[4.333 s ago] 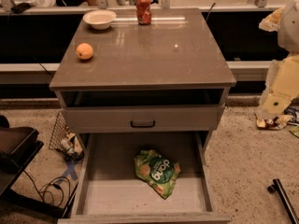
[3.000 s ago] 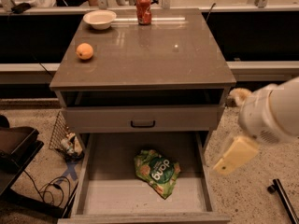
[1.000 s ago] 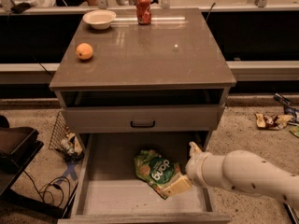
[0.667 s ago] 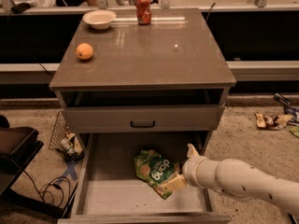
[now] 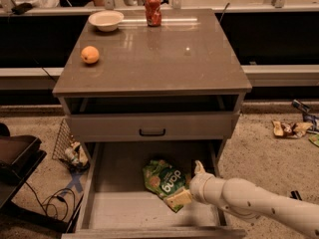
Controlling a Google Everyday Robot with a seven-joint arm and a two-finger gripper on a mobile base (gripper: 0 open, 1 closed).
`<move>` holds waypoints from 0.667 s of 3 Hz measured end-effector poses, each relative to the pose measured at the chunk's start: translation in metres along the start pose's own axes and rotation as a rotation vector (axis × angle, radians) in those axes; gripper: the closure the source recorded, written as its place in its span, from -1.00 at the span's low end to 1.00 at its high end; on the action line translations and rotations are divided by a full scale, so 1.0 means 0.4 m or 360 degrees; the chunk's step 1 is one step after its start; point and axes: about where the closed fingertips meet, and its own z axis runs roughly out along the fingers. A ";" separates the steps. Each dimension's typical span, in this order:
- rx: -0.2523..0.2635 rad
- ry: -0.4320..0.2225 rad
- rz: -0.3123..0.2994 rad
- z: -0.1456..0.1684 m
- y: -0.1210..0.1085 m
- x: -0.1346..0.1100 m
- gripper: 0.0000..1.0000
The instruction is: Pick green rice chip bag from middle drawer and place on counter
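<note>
The green rice chip bag (image 5: 162, 179) lies flat on the floor of the open middle drawer (image 5: 114, 209), right of its centre. My white arm reaches in from the lower right. The gripper (image 5: 179, 198) is down at the bag's near right corner, a pale finger (image 5: 178, 198) lying on or against that corner. The counter (image 5: 154, 54) is the glossy grey-brown top of the cabinet above.
On the counter are an orange (image 5: 89, 54) at the left, a white bowl (image 5: 105, 20) and a red can (image 5: 153, 9) at the back. A closed drawer front with a black handle (image 5: 152, 132) sits above the open drawer. Wrappers and cables lie on the floor.
My arm has swung in from the right and come down into the drawer. Over the last second the gripper has crept left onto the bag's near right corner. The bag has not moved.
</note>
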 end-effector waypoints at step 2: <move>-0.0021 0.0031 0.0014 0.062 0.028 0.014 -1.00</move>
